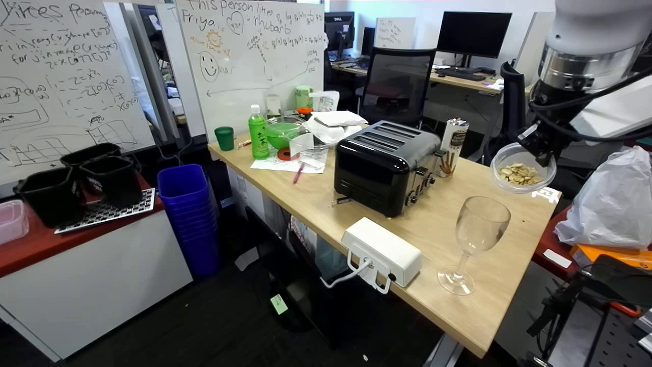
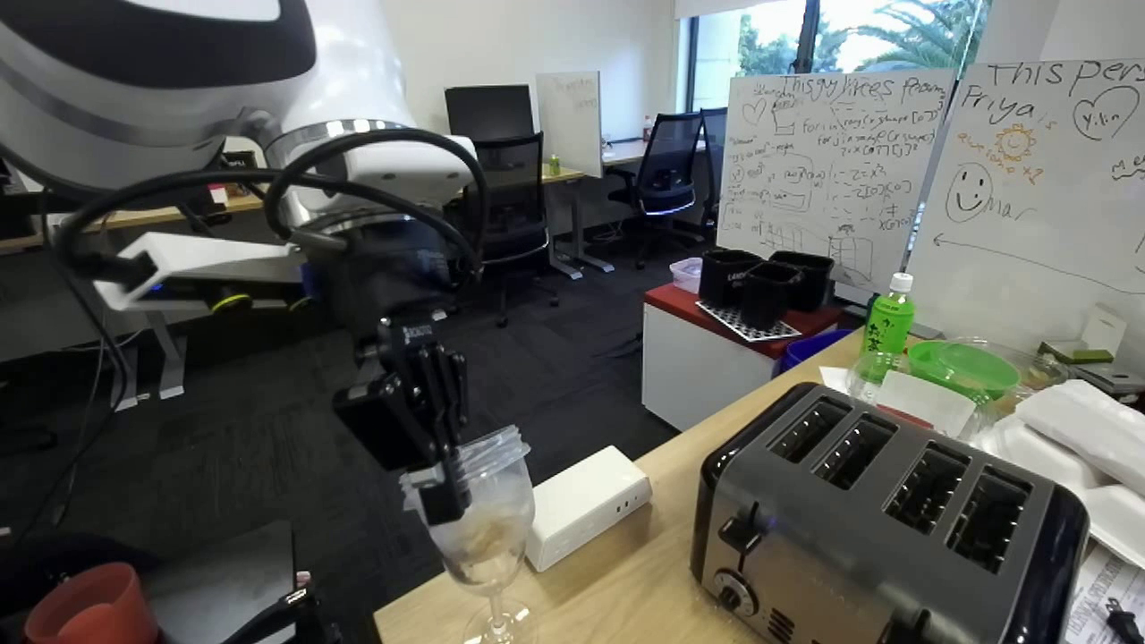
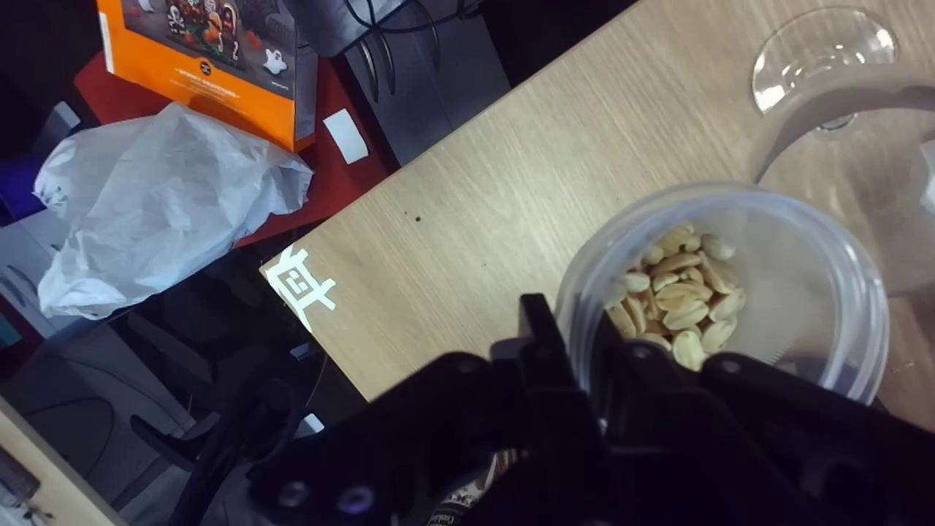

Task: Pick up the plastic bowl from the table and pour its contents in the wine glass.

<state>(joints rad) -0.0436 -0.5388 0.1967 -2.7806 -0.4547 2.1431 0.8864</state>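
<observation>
The gripper clasps the rim of the plastic bowl between its fingers, above the table. The wrist view lets one distinguish the separate nuts in it, but cuts the glass at the edge; in an exterior view the wine glass is seen whole. The bowl is round, its mouth facing mostly upward; the wine glass stands with its long axis vertical.
</observation>
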